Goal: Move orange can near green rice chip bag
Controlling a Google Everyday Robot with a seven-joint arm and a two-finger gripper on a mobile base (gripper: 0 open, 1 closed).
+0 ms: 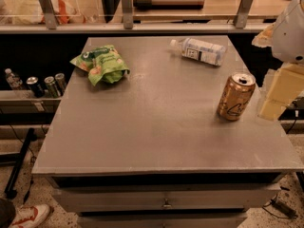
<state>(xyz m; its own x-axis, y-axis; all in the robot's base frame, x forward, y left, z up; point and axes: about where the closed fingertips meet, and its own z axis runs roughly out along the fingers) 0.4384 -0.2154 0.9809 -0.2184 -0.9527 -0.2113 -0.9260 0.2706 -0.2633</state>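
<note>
While the orange can [236, 97] stands upright on the grey surface [156, 127], the claw [274, 96] hangs just right of it, fully open. Well left of the can, toward the back, lies the green rice chip bag [101, 64].

Here's the grey table [156, 122], a flat, dull top with faint pale scuffs, and three things sit on it. Far left, the green rice chip bag [100, 64] lies crumpled and flat near the back corner. Along the back edge, right of centre, a clear plastic bottle [199, 50] lies on its side, cap pointing left. Over on the right, the orange can [236, 96] stands upright close to the edge, well apart from the bag. The gripper [278, 96] hangs just beside the can, off the table's right edge.
</note>
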